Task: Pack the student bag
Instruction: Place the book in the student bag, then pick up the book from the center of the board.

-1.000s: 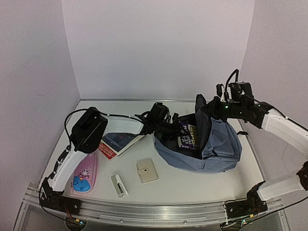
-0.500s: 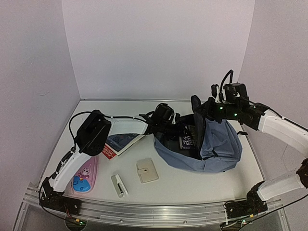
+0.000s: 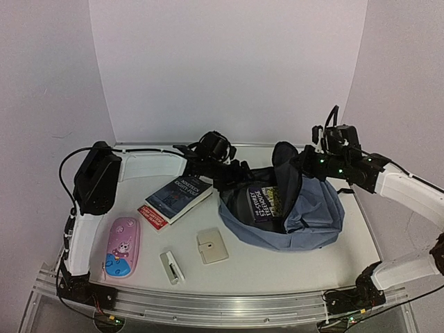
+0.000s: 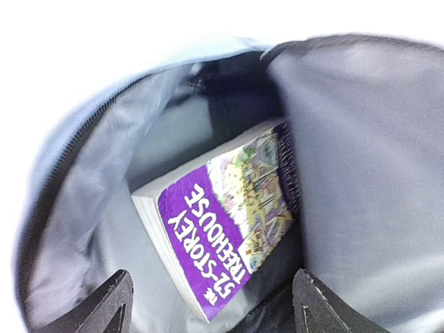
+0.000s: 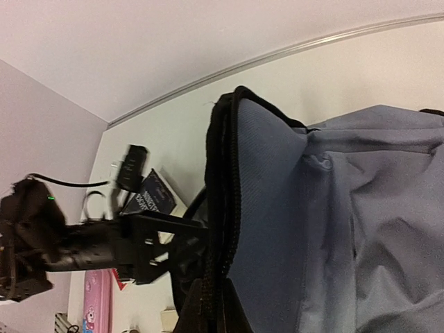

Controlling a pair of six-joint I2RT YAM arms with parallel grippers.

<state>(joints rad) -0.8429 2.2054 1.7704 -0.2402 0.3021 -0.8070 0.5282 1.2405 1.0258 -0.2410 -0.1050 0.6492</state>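
The student bag lies on its side on the right half of the table, with its mouth turned left toward the left arm. That is probably so things can be slid in sideways rather than dropped from above.

The right gripper is pinched tight on the black zip-trimmed rim of the bag's upper flap and holds it lifted off the lower side. This seems meant to prop the soft fabric up, since the mouth would likely sag closed without it.

The left gripper sits at the opening with its fingers spread wide and nothing between them. Just beyond the fingertips a purple paperback lies slanted on the grey lining inside the bag. It rests on its own weight, apart from both fingers.

The other items lie on the table to the left of the bag, near the left arm, and so appear to be its share of the packing:
- A blue book lies partly over a red-edged flat item.
- A pink pencil case lies nearer the left arm's base.
- A beige square item lies toward the front edge.
- A small white object lies just beside the beige one.

With one book inside and these outside, the packing looks far from done.
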